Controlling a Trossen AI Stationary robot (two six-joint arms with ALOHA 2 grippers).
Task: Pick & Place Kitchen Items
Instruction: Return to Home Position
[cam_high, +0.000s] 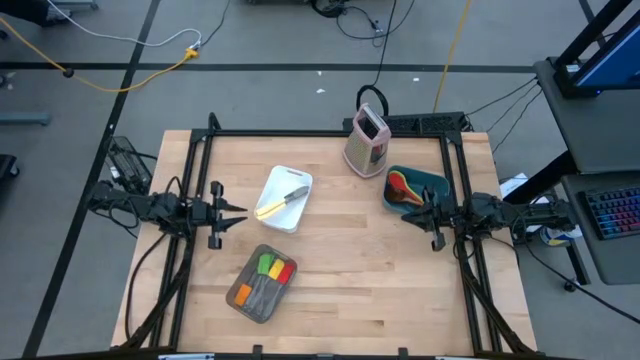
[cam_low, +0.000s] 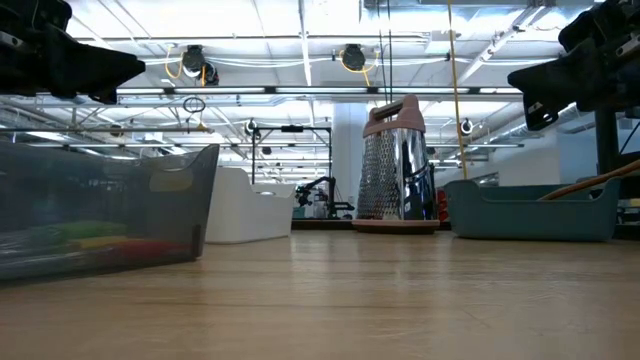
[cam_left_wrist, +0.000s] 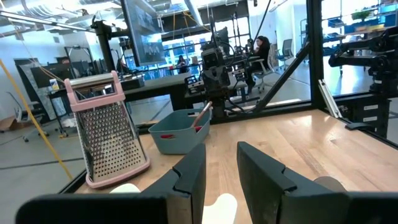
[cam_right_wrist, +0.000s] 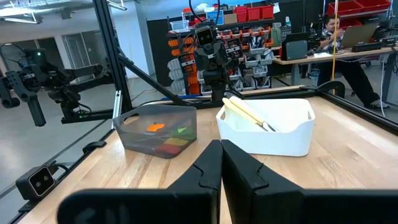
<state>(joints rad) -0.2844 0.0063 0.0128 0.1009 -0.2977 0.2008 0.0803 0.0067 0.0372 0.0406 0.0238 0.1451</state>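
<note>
Four spatulas (cam_high: 268, 267) lie in the pan (cam_high: 241, 299), one knife (cam_high: 281, 202) in the tray (cam_high: 288, 222); left gripper (cam_high: 236, 212) — fingers apart — by the tabletop's left edge, right gripper (cam_high: 414, 213) — closed, empty — by its right.

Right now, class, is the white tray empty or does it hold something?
Not empty. A yellow-handled knife lies inside the white tray, plain in the high view and the right wrist view.

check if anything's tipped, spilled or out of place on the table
Nothing stands out: grater upright, knife in white tray, spatulas in grey pan, spoons in teal bin, left hand and right hand at the sides.
</note>
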